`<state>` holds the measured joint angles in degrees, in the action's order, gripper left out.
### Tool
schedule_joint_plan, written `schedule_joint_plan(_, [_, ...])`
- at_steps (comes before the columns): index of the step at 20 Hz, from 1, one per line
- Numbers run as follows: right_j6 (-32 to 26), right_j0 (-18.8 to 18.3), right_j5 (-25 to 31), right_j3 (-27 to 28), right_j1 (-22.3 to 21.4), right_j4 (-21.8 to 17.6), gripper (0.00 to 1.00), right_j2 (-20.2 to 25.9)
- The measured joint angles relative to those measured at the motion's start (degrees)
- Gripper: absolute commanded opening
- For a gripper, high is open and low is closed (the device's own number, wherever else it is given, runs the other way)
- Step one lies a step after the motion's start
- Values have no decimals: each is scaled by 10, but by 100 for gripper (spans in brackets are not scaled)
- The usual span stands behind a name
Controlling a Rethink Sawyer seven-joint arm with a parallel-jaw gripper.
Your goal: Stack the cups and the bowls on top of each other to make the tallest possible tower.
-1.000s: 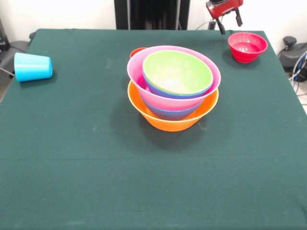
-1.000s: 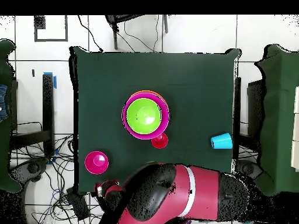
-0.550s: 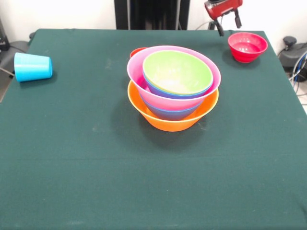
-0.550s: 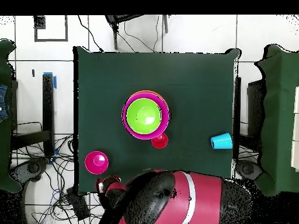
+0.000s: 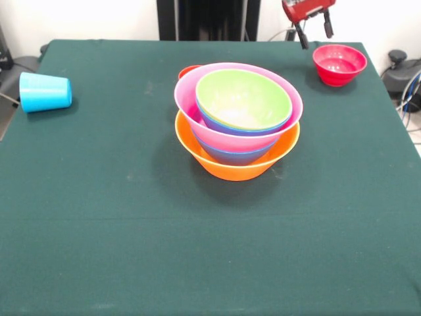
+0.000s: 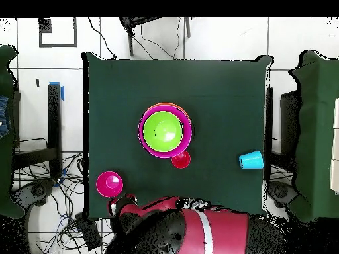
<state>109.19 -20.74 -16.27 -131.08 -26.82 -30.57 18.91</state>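
The tower stands mid-table: a big orange bowl (image 5: 237, 166) (image 6: 173, 106) holds a blue bowl, a pink bowl (image 5: 192, 108) (image 6: 188, 139), another blue one and a lime green bowl (image 5: 243, 99) (image 6: 163, 129) on top. A red cup (image 5: 189, 68) (image 6: 181, 159) stands just behind the tower, mostly hidden in the front view. A light blue cup (image 5: 45, 91) (image 6: 251, 160) lies on its side near the table's edge. A small red bowl (image 5: 339, 64) (image 6: 109, 183) sits in a corner. My gripper (image 5: 316, 38) (image 6: 123, 202) hangs open and empty just beside that small bowl, over the table's edge.
The dark green cloth table (image 5: 131, 217) (image 6: 218, 86) holds nothing else. My red arm (image 6: 198, 231) lies along the table's robot side. Cables and floor clutter (image 6: 59, 192) lie off the table near the small bowl's corner.
The gripper has crept a little closer to the small red bowl and risen slightly, while the arm swung along the table edge. Bowls and cups have not moved.
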Motion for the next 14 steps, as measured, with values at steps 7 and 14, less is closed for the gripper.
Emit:
schedule_joint_plan(7, [0, -3, 33, -7, -44, 27, 100, 11])
schedule_joint_plan(14, [0, -3, 50, -7, -44, 37, 100, 14])
